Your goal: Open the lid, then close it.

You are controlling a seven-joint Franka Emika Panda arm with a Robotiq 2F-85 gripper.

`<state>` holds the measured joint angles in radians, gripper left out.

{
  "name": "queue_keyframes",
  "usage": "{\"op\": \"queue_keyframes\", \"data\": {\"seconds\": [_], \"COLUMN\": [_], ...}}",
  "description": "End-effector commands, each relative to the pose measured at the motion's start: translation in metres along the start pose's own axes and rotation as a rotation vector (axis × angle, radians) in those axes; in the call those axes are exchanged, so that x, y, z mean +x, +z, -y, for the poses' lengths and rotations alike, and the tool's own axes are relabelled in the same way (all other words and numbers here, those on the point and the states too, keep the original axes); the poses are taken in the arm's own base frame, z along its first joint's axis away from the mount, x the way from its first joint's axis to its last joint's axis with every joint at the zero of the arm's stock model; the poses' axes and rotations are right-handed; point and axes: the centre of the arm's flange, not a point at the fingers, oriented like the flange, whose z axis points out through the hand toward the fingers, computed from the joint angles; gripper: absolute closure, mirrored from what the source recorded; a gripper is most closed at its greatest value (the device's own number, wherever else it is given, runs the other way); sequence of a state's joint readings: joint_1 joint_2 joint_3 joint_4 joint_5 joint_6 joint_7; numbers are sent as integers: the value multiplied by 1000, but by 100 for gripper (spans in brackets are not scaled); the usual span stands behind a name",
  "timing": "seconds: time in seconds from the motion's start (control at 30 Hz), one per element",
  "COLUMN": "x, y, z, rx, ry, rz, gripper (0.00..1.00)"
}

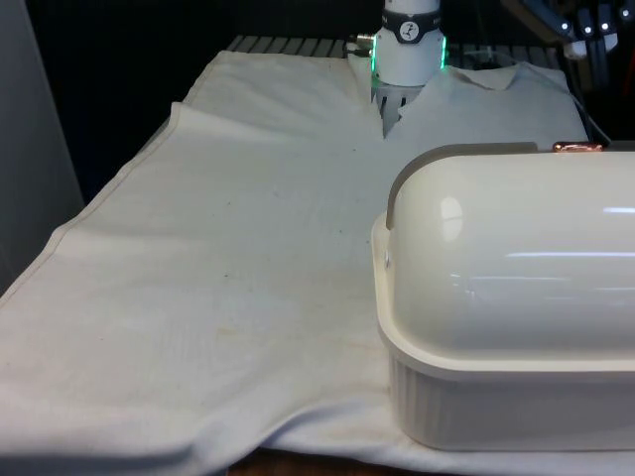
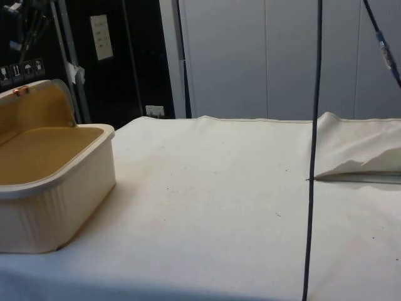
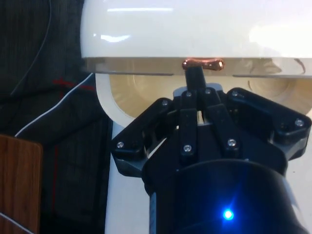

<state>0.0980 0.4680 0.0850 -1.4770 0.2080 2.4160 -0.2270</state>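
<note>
Bread box sits at the front view's 4 o'clock on the white cloth; lid rolled open. Gripper shut but empty, just by the lid's copper handle.

A lab test bench, not a home kitchen.
A worktop under a plain white cloth, black curtains behind, grey cabinets at the side, a cable hanging across, and a metal frame with small printed labels.
</note>
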Motion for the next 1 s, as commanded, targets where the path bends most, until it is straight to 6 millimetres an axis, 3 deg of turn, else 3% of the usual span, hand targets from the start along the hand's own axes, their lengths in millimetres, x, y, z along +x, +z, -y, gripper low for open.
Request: {"op": "queue_keyframes", "data": {"seconds": [0.0,0.97], "x": [1,3], "y": [1,37], "z": [0,-12], "rx": [5,-7], "ry": [-1,5], "rz": [4,18], "gripper": [100,100]}}
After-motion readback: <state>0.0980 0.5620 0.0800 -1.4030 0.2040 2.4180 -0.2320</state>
